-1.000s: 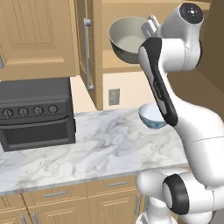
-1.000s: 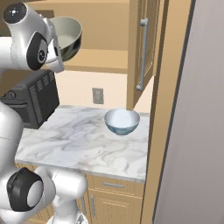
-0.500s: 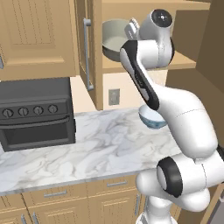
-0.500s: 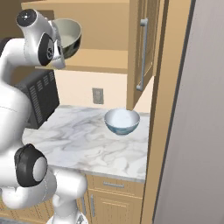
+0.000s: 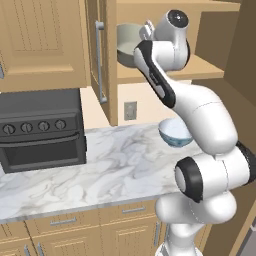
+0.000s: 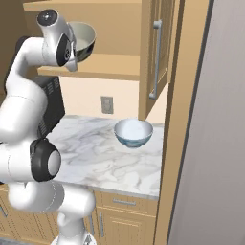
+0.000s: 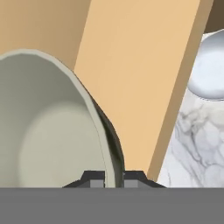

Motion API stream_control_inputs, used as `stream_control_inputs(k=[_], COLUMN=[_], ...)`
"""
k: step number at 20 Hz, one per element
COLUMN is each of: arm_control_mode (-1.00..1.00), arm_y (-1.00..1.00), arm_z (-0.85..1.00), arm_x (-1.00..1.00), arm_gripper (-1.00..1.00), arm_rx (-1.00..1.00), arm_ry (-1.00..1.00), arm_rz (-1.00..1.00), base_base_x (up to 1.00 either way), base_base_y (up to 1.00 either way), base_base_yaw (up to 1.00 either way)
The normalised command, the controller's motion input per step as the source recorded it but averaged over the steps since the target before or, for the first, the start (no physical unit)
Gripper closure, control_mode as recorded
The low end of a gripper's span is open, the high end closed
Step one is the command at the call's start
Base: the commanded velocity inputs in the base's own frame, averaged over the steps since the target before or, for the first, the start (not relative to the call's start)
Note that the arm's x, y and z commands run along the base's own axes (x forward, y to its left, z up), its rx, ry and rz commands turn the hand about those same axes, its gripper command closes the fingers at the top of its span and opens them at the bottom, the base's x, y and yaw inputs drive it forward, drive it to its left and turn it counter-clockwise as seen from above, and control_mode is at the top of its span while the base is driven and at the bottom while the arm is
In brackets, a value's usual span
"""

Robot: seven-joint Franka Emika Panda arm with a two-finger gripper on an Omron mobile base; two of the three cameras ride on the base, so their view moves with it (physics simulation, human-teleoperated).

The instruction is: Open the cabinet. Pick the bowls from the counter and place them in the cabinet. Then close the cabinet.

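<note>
Cabinet: light-oak wall unit, both tall doors swung wide — one door edge with its long silver bar handle hangs left of the opening in the left base view, the other door stands at the right in the right base view. The inner shelf shows as a pale plank across the opening.

Counter: white marble slab with grey veins and a thick pale edge, running below the cabinet, with low drawers and doors under it.

Oven: black box with a row of knobs, sitting at the counter's left end, well apart from the bowls.

Arm: white, dark at the joints, reaching up from the base so that the hand is level with the cabinet opening.

Olive-grey bowl: raised up in the mouth of the cabinet over the shelf, tipped so that its cream inside faces out toward the room. Whether its underside touches the plank I cannot tell.

White bowl: pale blue pattern outside, upright on the counter near the back wall, under the open cabinet and just beside the right door's lower edge.

Gripper: fingers pressed close together, pinching the olive-grey bowl's rim — in the hand view the thin wall runs straight down between the two dark tips.

Wall outlet: small plate on the beige wall between shelf and counter.
</note>
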Motion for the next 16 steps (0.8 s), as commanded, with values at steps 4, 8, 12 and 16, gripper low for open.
stream_control_inputs(k=[4,8,12,16], arm_control_mode=[-1.0,-1.0,-1.0,-1.0], arm_y=[0.0,0.0,0.0,0.0], arm_z=[-0.16,-0.15,-0.14,-0.1], arm_x=[0.54,0.6,0.6,0.46], arm_gripper=[1.0,1.0,1.0,-1.0], arm_rx=[0.0,0.0,0.0,0.0], arm_ry=[0.0,0.0,0.0,0.0], arm_rz=[0.0,0.0,0.0,0.0], base_base_x=[0.0,0.0,0.0,0.0], base_base_y=[0.0,0.0,0.0,0.0], base_base_yaw=[0.0,0.0,0.0,0.0])
